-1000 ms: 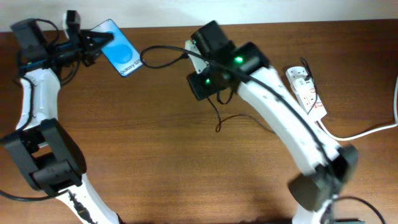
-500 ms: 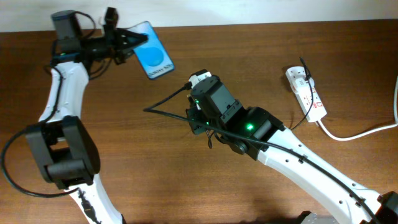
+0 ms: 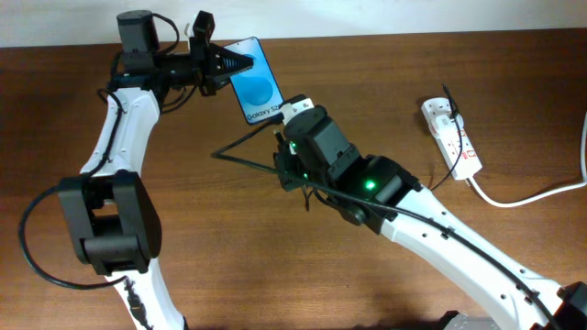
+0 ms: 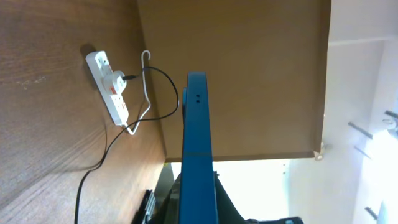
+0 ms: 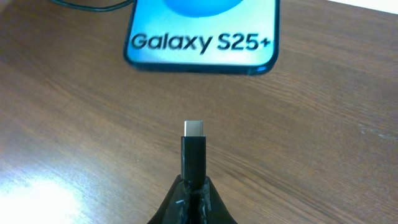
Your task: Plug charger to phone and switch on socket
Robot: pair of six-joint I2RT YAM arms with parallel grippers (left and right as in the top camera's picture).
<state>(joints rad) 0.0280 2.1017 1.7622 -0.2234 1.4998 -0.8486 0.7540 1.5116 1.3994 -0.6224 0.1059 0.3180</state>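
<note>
My left gripper (image 3: 231,64) is shut on the phone (image 3: 256,89), a slim blue phone with "Galaxy S25+" text, held above the table at the back. The left wrist view shows the phone (image 4: 198,149) edge-on between my fingers. My right gripper (image 5: 193,186) is shut on the charger (image 5: 193,152), a black plug with a silver tip. The tip points at the phone's (image 5: 202,43) bottom edge with a short gap between them. In the overhead view my right gripper (image 3: 286,119) sits just below the phone. The charger's thin cable (image 3: 240,147) runs to the right. The socket (image 3: 451,137) lies at the right.
The socket (image 4: 109,87) also shows in the left wrist view with a black cable plugged into it. Its thick white cord (image 3: 532,194) runs off to the right edge. The table's back edge is close behind the phone.
My left gripper has carried the phone to the right. My right gripper, still holding the charger, has moved only a little, and the plug tip is now close to the phone's bottom edge.
</note>
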